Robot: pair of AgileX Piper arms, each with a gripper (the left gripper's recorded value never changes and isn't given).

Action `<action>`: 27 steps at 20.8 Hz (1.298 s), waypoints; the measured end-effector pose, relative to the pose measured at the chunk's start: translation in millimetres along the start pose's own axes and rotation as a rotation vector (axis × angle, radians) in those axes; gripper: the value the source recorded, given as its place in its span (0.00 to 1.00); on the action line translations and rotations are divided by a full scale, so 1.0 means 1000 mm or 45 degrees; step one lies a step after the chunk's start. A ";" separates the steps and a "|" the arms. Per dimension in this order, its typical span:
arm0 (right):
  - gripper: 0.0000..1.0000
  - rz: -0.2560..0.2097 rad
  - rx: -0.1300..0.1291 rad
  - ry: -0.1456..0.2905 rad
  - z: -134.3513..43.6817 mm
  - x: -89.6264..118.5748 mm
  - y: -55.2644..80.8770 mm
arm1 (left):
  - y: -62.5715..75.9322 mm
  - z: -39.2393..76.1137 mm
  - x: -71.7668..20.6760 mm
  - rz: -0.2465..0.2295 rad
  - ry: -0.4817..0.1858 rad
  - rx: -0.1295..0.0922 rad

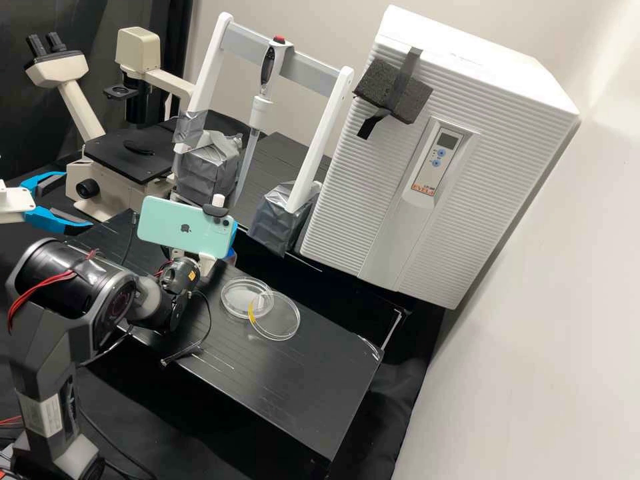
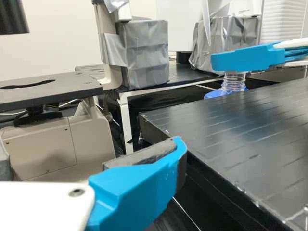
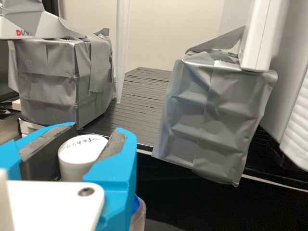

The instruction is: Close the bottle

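Right gripper (image 3: 84, 140) around hand-numbered white cap (image 3: 81, 155)

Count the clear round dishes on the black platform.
2. One dish lies nearer the mint phone; the other dish overlaps it, farther from the phone. The arm may hide more.

Count: petri dishes (image 1: 275, 316) 2 | tape-wrapped blocks (image 1: 207, 167) 2 | left gripper (image 1: 75, 201) + right gripper (image 3: 82, 140) = 2 | bottle (image 2: 234, 84) 1 | white cap (image 3: 79, 155) 1 | pipette (image 1: 257, 123) 1 | microscope (image 1: 100, 163) 1 | mint phone (image 1: 183, 228) 1 | white ribbed cabinet (image 1: 480, 167) 1 | black foam block (image 1: 392, 87) 1
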 end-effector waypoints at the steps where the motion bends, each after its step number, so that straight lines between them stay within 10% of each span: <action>1: 0.00 0.000 0.000 0.000 0.000 0.000 0.000 | 0.000 0.000 0.0000 0.000 0.000 0.000; 27: 0.00 -0.019 0.007 0.006 -0.004 -0.009 -0.001 | 0.000 0.001 0.0002 0.001 0.002 -0.003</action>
